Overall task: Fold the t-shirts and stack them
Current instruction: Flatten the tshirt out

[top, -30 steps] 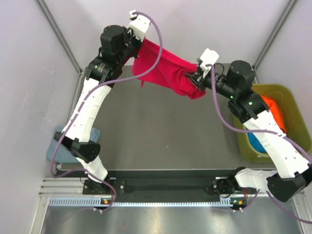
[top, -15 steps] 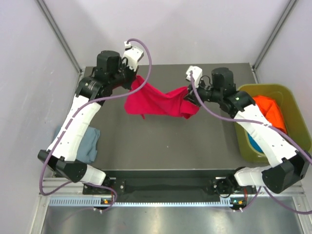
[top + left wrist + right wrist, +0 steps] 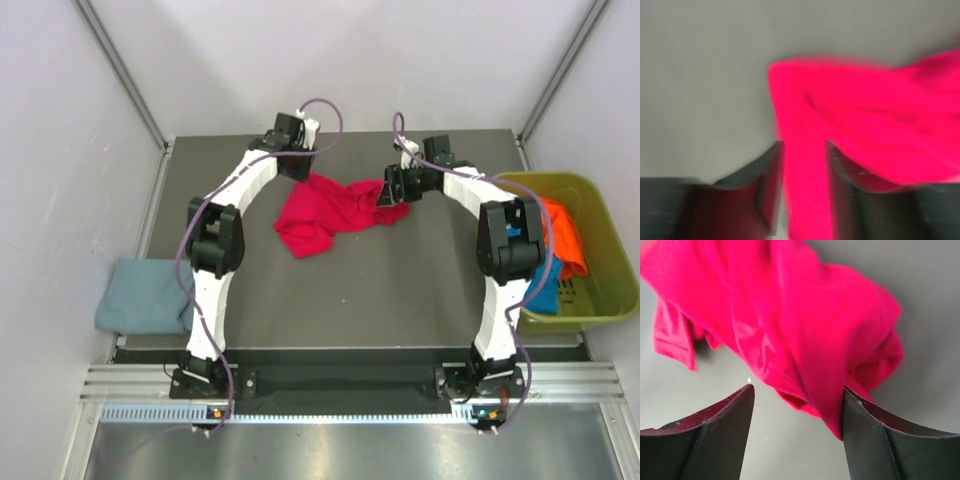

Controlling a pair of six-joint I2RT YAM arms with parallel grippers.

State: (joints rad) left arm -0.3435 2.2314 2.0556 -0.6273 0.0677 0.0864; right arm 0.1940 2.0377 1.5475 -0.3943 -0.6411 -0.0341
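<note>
Tabletop (image 3: 350, 295): crimson t-shirt (image 3: 322, 212) crumpled toward far edge, centred.

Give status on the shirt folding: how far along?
Done: the grey-blue shirt looks folded, lying at the left. In hand: the red shirt lies crumpled on the table, left gripper and right gripper open at its far edge, no fold made. Left: the orange shirt and turquoise shirt sit in the green bin; nothing stacked yet.
</note>
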